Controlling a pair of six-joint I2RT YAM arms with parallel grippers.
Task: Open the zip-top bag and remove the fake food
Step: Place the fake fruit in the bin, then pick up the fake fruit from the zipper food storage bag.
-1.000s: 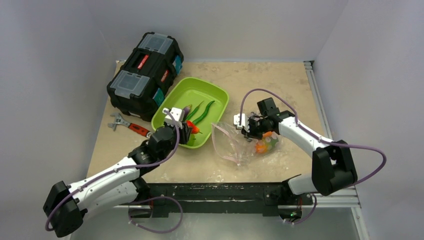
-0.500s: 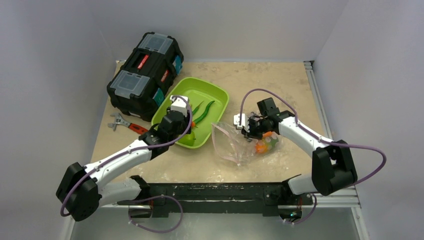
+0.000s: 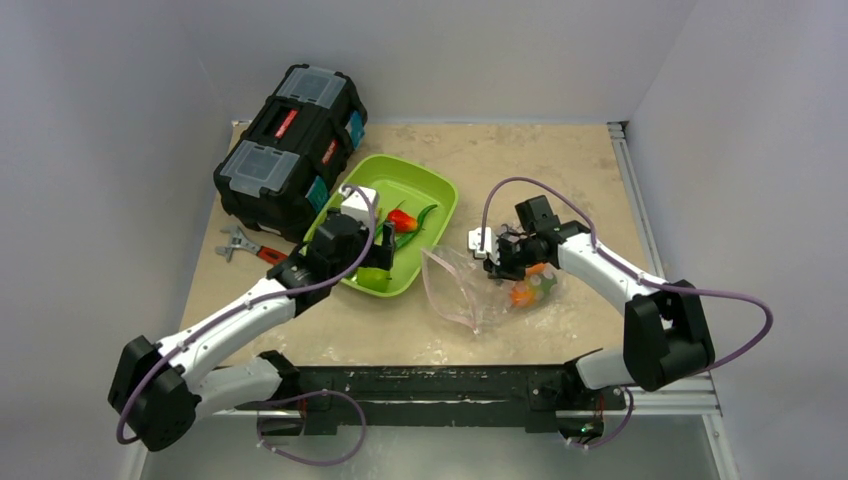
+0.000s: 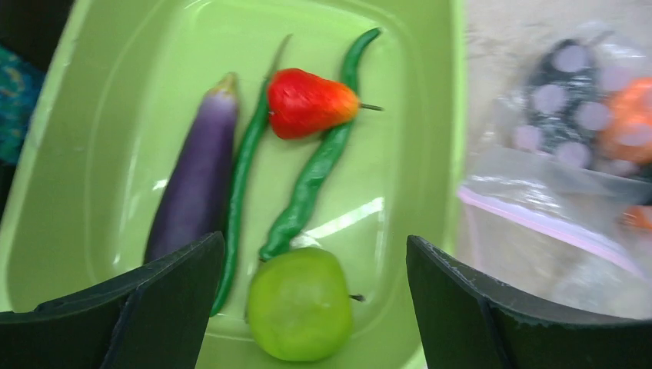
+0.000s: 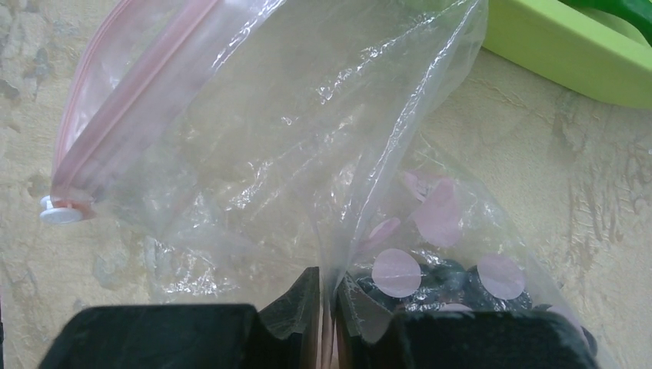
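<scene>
Presently left gripper (image 4: 313,242) spread wide over green tray (image 4: 115,108) (eggplant (image 4: 196,177), pods (image 4: 307,184), red pepper (image 4: 307,102), lime ball (image 4: 298,314) inside); right gripper (image 5: 329,292) pinches zip-top bag (image 5: 254,115) film beside tray, orange fruit (image 3: 522,294) inside bag

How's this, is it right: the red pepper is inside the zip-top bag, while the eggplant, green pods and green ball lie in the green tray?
Not quite. The red pepper is not inside the zip-top bag; it lies in the green tray, across the green pods, with the eggplant and green ball. The left wrist view shows it.
</scene>
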